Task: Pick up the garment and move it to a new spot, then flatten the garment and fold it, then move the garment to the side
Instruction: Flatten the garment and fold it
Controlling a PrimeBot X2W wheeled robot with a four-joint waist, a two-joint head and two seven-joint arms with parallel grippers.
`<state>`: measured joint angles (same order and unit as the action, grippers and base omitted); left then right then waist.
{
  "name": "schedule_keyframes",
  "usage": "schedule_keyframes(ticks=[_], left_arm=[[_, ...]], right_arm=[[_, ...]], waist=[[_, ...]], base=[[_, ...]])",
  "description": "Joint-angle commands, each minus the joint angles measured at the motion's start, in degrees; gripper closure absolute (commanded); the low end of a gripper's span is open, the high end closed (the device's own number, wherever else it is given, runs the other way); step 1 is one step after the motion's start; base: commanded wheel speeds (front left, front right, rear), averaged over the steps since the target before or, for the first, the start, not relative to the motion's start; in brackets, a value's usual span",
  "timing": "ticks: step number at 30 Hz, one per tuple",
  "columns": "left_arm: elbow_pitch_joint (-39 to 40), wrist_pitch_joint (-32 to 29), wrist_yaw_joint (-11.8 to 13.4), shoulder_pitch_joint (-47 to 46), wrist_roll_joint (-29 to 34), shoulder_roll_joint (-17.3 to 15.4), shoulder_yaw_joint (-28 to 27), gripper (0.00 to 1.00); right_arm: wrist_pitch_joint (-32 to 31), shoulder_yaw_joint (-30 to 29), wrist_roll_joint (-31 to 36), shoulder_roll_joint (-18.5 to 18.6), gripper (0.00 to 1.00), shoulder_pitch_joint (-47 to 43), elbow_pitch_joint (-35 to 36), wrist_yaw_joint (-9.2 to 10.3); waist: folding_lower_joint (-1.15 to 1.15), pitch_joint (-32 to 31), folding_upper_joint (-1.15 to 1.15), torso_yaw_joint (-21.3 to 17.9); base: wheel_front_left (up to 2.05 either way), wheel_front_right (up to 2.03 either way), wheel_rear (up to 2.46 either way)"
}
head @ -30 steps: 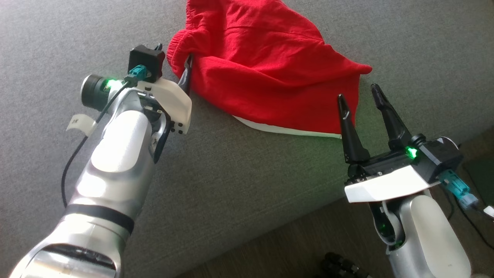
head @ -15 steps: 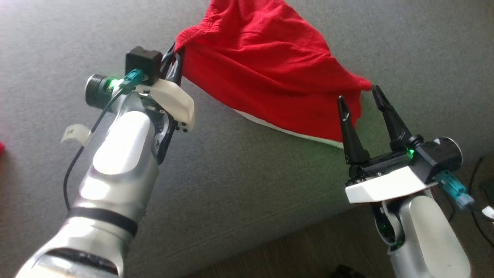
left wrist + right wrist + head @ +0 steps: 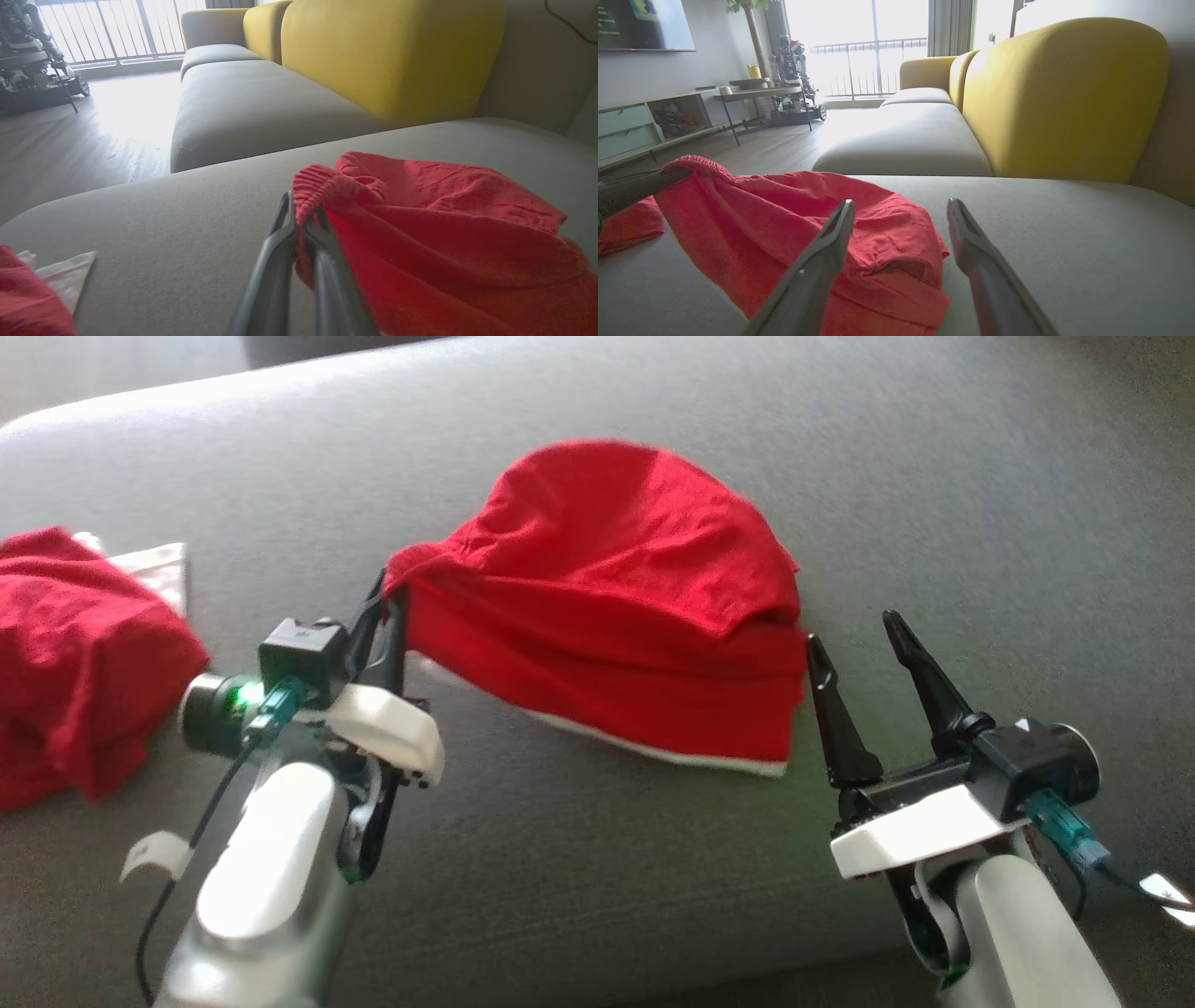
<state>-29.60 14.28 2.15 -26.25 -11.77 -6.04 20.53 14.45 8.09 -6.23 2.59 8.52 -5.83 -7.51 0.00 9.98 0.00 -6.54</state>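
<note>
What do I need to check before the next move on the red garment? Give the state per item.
1. Left gripper grip: ok, shut on the garment at its ribbed waistband.
2. Right gripper free: ok, open and holding nothing, at the garment's right edge.
3. Right gripper touching fabric: cannot tell.
4. Garment clear of the sofa seat: not ok. The gripped corner is raised, but most of it rests on the seat.
5. Garment flat: not ok, bunched and wrinkled.
6. Room to the robot's left: not ok, another red cloth lies there.
</note>
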Motion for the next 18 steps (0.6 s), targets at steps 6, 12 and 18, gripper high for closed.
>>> schedule_keyframes(ticks=[6, 12, 18], left_arm=[[7.5, -4.5, 2.0, 0.3, -0.2, -3.7, -2.7, 1.00], [6.9, -12.9, 2.1, -5.1, 0.7, -7.3, -3.1, 1.00], [0.9, -16.7, 1.0, -11.8, 1.7, -10.0, -2.9, 1.00]], right_arm=[[-0.2, 2.4, 0.0, 0.3, 0.00, 1.8, 2.5, 0.02], [0.0, 3.1, -1.0, 0.3, 0.00, 4.0, 2.9, 0.02], [0.3, 3.4, -2.3, 0.3, 0.00, 5.4, 2.4, 0.02]], waist=[[0.00, -1.2, 0.00, 2.4], [0.00, 3.8, 0.00, -2.3], [0.00, 7.3, 0.00, -5.9]], base=[[0.00, 0.00, 0.00], [0.00, 0.00, 0.00], [0.00, 0.00, 0.00]])
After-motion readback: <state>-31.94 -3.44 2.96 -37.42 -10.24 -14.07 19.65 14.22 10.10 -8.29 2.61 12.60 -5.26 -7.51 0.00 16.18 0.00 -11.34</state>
